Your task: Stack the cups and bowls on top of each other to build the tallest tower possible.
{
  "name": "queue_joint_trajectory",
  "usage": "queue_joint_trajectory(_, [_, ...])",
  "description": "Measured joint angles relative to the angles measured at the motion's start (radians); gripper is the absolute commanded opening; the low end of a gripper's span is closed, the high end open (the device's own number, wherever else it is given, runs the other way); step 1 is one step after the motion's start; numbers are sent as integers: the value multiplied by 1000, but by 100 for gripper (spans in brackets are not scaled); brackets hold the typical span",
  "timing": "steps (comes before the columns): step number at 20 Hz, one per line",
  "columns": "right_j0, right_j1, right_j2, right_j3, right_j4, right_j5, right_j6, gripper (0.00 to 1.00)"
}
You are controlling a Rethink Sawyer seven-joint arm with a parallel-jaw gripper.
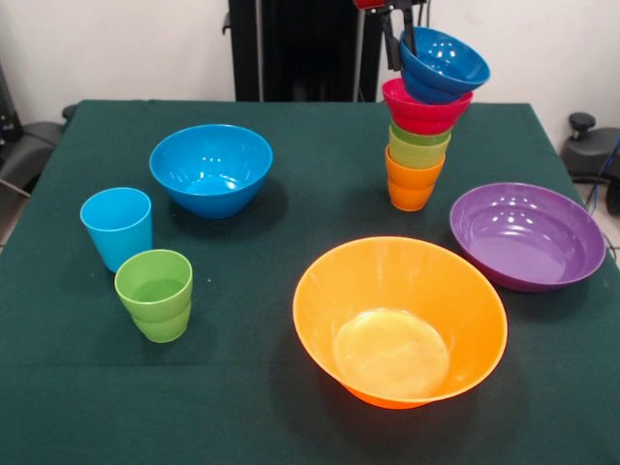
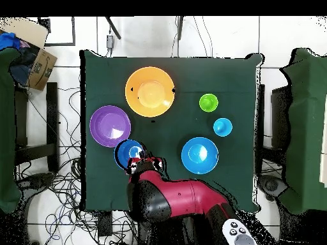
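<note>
Green cloth covers the worktop (image 1: 291,194), and on it we go down by size. Well in front of the hand (image 1: 399,44) sits the big orange bowl (image 1: 399,325), glossy and flared, with the shallow purple bowl (image 1: 528,235) nearer, on the tower's other side. Farther across the cloth from the hand are a loose blue bowl (image 1: 211,168), a light blue cup (image 1: 117,227) and a stepped green cup (image 1: 155,294).

The tower (image 1: 418,145) stands directly under the hand: orange cup (image 1: 413,184) lowest, two greenish cups nested above, then the red bowl (image 1: 426,108). The hand pinches the rim of a second blue bowl (image 1: 444,64), one finger inside and one outside, holding it tilted with its base touching the red bowl.

We judge the risk is in the release. The bowl leans away from the hand, and smooth plastic on smooth plastic gives little grip, so letting go before it levels could send it sliding off. Pressing down off-centre could tip the narrow-footed column, which widens upward.
</note>
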Motion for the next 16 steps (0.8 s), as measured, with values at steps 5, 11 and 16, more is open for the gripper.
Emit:
queue_joint_trajectory(5, [0,10,-2,0,-8,-36,0,0])
queue_joint_trajectory(11, [-7,48,-2,0,-36,-91,0,0])
queue_joint_trajectory(16, [-26,74,-2,0,-56,-119,0,0])
